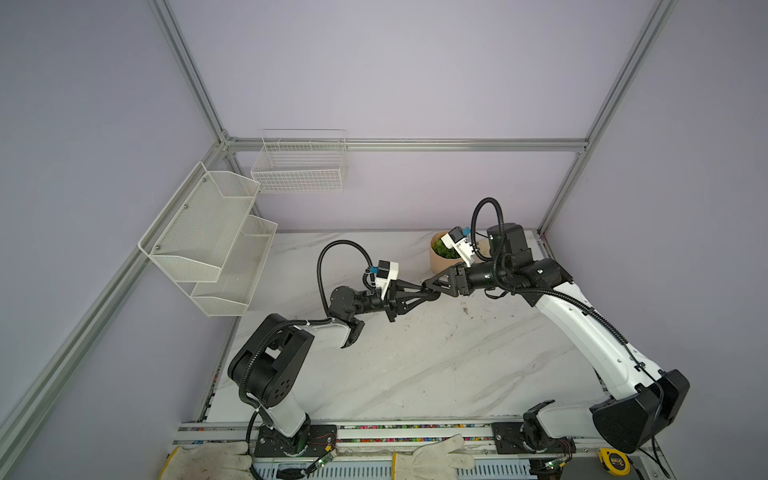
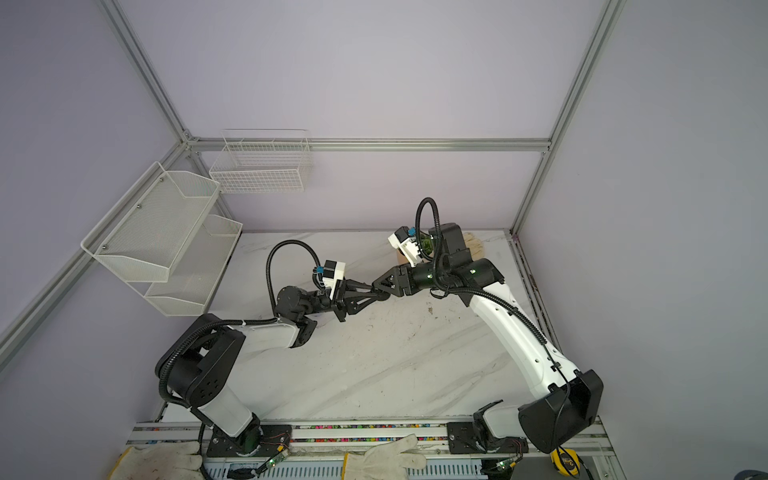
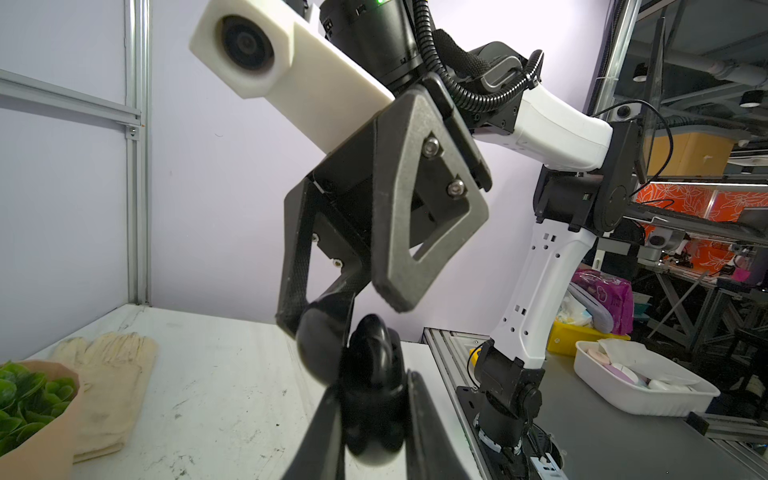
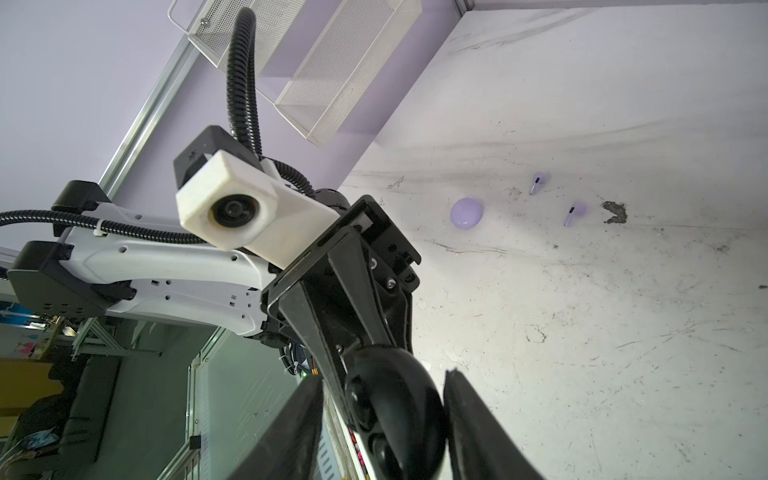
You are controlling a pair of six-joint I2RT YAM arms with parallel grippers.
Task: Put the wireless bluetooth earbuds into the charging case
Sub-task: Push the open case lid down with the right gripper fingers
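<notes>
Charging case, black and round, sits clamped in the left gripper. The right gripper straddles it, jaws apart; whether they pinch it I cannot tell, nor what it holds. One lilac case lies shut on the table. Two lilac earbuds lie loose near the lilac case, with one brown debris bit farther from it.

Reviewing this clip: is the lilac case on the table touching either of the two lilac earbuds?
Apart. The right wrist view shows the lilac case lying alone, with a strip of bare table between it and the lilac earbuds.
</notes>
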